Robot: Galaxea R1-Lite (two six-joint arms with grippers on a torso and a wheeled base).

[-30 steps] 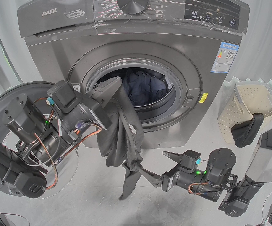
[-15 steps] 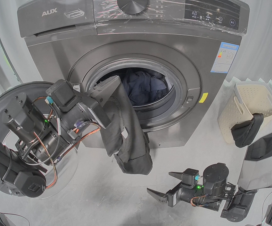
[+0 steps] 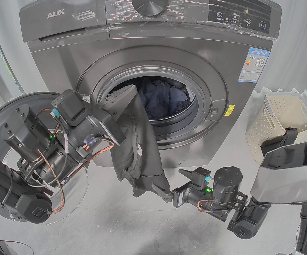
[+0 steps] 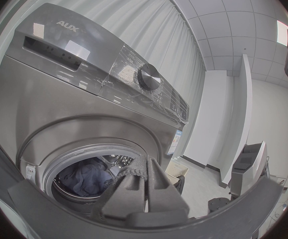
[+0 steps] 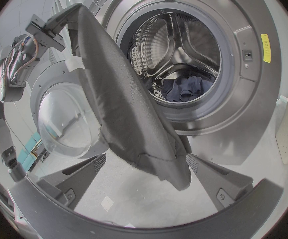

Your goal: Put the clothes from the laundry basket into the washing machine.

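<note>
My left gripper [image 3: 130, 91] is shut on a dark grey garment [image 3: 139, 149] at the left rim of the washing machine's [image 3: 196, 54] open drum; its fingertips [image 4: 146, 160] pinch the fabric's top edge. The garment [image 5: 127, 117] hangs down in front of the machine, bunched at the bottom. My right gripper [image 3: 169, 181] is open just at that lower end, and the cloth hangs between its spread fingers [image 5: 99, 160]. Dark blue clothes [image 3: 162, 96] lie inside the drum. The cream laundry basket [image 3: 277, 114] stands upright at the right, with a dark garment [image 3: 290, 134] draped over its rim.
The round machine door [image 3: 5, 107] stands swung open at the left, behind my left arm, its glass bowl [image 5: 67, 120] beside the hanging garment. Bare grey floor [image 3: 118, 224] lies in front of the machine. A white curtain hangs behind.
My right gripper dropped low and away from the garment, then came back to its lower end. The garment's long hanging leg has bunched up shorter. The left arm has held still.
</note>
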